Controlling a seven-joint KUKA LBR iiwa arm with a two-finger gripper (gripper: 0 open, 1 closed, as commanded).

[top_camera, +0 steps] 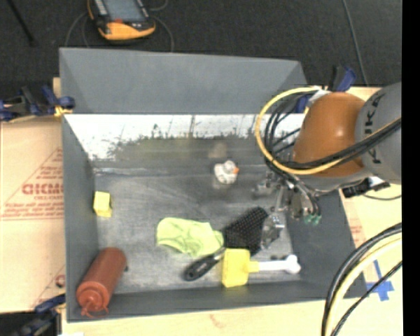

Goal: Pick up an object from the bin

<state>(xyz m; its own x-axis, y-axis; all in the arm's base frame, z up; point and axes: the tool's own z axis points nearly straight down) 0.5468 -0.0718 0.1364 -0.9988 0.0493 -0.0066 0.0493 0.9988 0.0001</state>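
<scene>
Camera view looks down on the grey bin [77, 187], the largest thing here, and I come in over its right wall with the orange cover [332, 135] of my wrist above the floor. My gripper [275, 222] hangs low at the right side of the bin, just beside the right edge of the black brush [245, 231]. I cannot tell whether my jaws stand apart or together. Next in size, a red-brown bottle [101, 280] lies tilted in the near left corner, well apart from me. A crumpled yellow-green cloth [189, 235] lies mid-floor, touching or nearly touching the brush's left side. The brush is nearest to me: its bristled head points up and right towards me, and its handle runs down and left past a yellow block [236, 267]. I judge it light and stiff in the body. The bristles would give under a squeeze, so the hard sides of the head or the neck look like the surer hold. The handle is crowded by the block and cloth. A white bone-shaped piece [283, 264] lies just right of the block. A yellow cube [102, 203] sits by the left wall, and a small white thing [226, 171] lies near the back.
</scene>
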